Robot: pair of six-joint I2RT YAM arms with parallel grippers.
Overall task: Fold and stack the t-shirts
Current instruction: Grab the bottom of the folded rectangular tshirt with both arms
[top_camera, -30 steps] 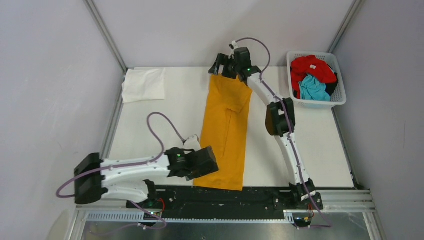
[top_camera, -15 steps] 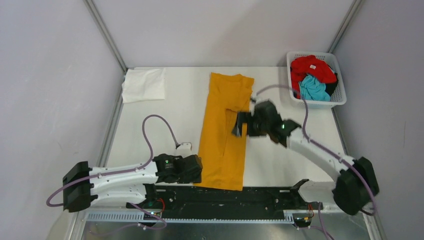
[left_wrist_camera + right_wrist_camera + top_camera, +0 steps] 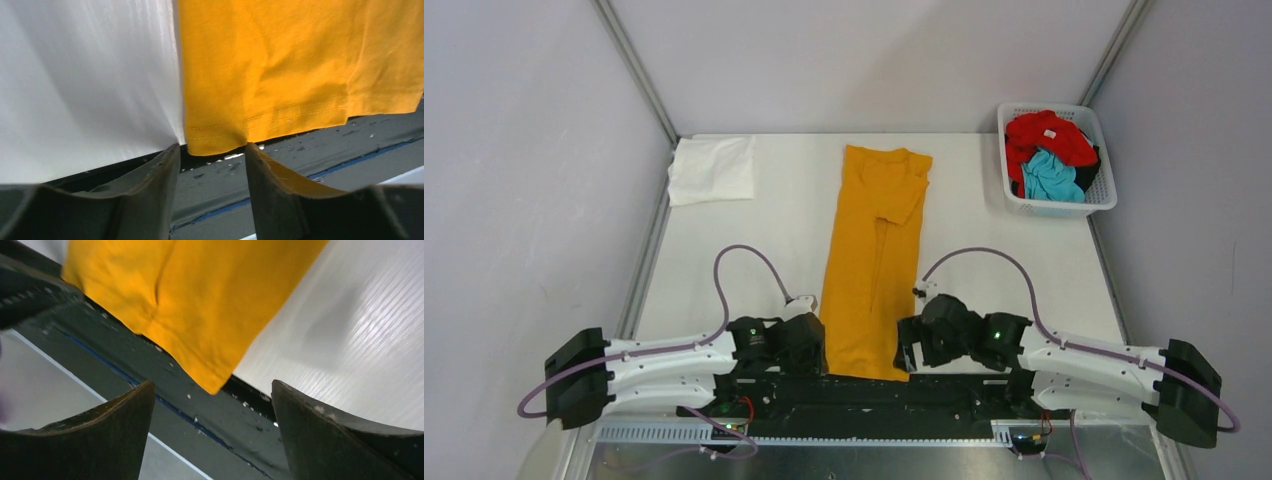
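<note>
The orange shirt (image 3: 874,255) lay on the table (image 3: 724,240), folded lengthwise into a long strip running from the far edge to the near edge. Its near hem overhung the table edge onto the black rail (image 3: 874,395).

The left tool (image 3: 809,342) sat low at the shirt's near left corner. In the left wrist view its fingers (image 3: 150,195) stood moderately apart, with the hem corner lying in the gap between the tips; nothing was gripped. The right tool (image 3: 910,345) sat at the near right corner. In the right wrist view its fingers (image 3: 320,430) were spread wide, the pointed corner of the hem lay midway between them, clear of both, and nothing was held.

A folded white shirt (image 3: 712,170) lay at the far left corner of the table, well apart from the orange shirt. A white basket (image 3: 1106,195) stood at the far right corner, holding a red shirt (image 3: 1049,135) above a turquoise shirt (image 3: 1052,178). The left cable (image 3: 744,255) and the right cable (image 3: 984,253) arched over the table on either side of the strip, neither touching it.
</note>
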